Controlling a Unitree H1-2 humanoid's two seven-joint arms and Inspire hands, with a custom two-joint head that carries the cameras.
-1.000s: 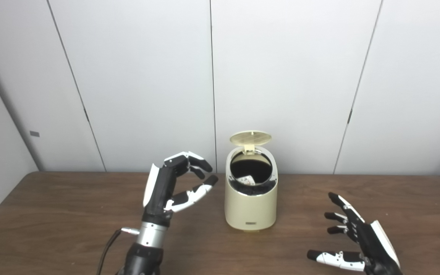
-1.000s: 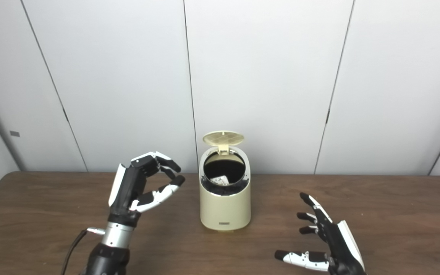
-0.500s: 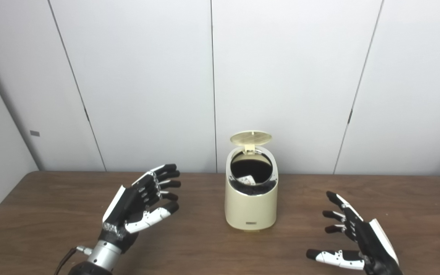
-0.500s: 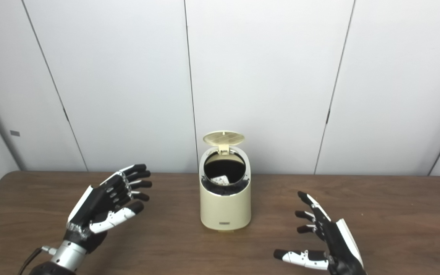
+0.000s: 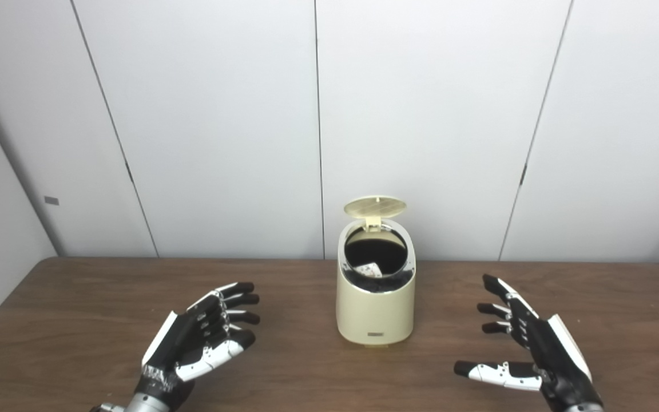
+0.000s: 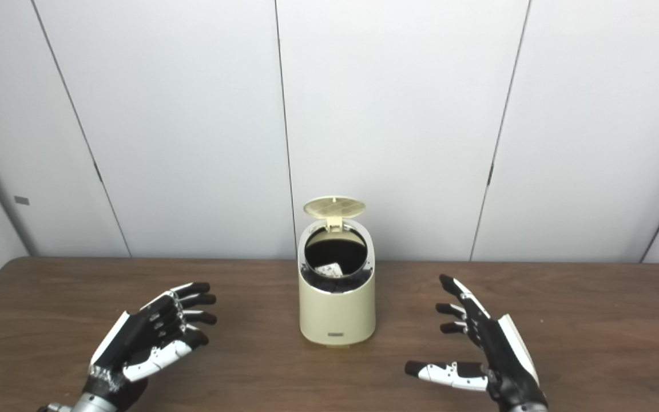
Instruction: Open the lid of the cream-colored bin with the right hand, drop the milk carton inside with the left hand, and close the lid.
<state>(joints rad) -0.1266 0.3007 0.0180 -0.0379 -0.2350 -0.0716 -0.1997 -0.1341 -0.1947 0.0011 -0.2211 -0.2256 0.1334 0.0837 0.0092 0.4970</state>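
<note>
Moved: left robot hand (image 5: 198, 337) has dropped low, away from the bin (image 5: 376, 297)
Left robot hand: released, fingers spread
Right robot hand (image 5: 530, 349): released, holding nothing
Milk carton (image 5: 370, 268): inside bin
Lid (image 5: 375, 206): up
Bench (image 5: 78, 309): carries bin

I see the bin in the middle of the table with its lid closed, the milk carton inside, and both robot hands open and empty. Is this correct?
Not quite: the lid is open, tipped up behind the mouth of the bin, as the left eye view shows. The milk carton does lie inside, and the left robot hand and right robot hand are open and empty.
</note>
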